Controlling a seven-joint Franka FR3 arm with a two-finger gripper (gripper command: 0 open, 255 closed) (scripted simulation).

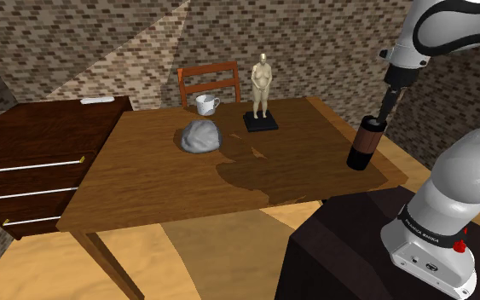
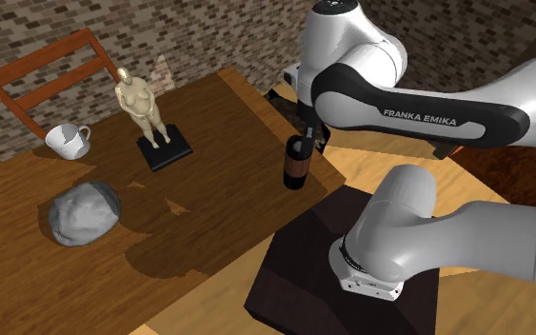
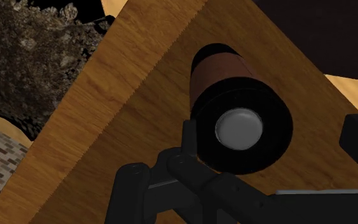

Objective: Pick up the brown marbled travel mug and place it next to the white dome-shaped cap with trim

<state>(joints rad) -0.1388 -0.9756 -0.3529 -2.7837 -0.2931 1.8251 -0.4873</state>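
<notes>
Wrist view shows the pincer [image 3: 273, 130] parted around the brown mug [image 3: 223, 71].

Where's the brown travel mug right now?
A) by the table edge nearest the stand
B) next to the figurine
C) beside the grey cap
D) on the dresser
A: the travel mug is at the edge of the table nearest the stand, right under the tool and well apart from the grey cap.

The brown mug [image 1: 364, 147] is near the wooden table's [image 1: 170, 183] edge.
</notes>
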